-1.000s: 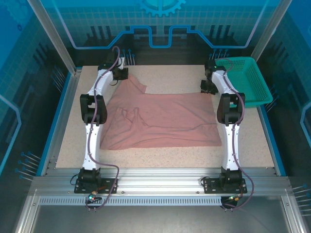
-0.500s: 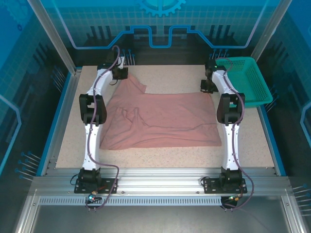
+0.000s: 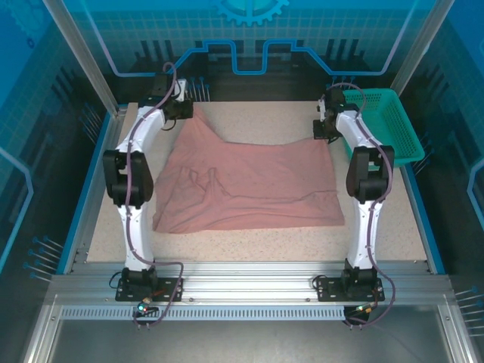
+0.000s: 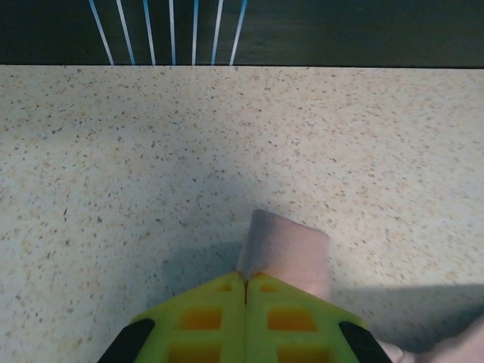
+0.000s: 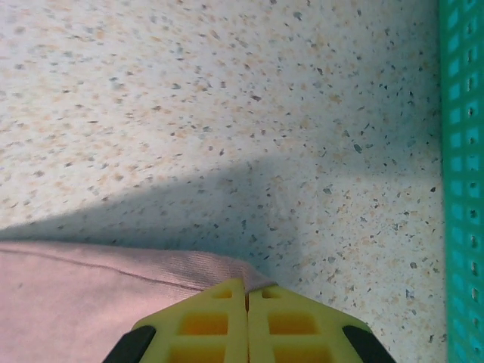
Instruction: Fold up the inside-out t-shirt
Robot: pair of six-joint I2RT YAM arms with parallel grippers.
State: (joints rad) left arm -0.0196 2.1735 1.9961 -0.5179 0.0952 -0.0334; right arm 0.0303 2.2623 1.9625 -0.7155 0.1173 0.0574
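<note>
The salmon-pink inside-out t-shirt [image 3: 249,185] lies spread over the middle of the table, rumpled near its left half. At the far left, my left gripper [image 3: 178,115] is shut on the shirt's far-left corner; a small fold of pink cloth [image 4: 287,253] sticks out past the closed yellow-green fingertips [image 4: 219,299]. My right gripper [image 3: 324,133] is shut on the far-right corner, where the hemmed edge [image 5: 189,266] runs under the closed fingertips [image 5: 291,302]. Both corners are pulled toward the back of the table.
A teal mesh basket [image 3: 382,125] stands at the back right, its wall [image 5: 461,181] close beside my right gripper. The speckled tabletop [image 3: 265,121] ends at a dark back wall [image 4: 340,30] just beyond the left gripper.
My right gripper has shut on the shirt's far-right corner. Both arms have moved toward the back of the table, drawing the shirt's far edge and left corner backward and outward.
</note>
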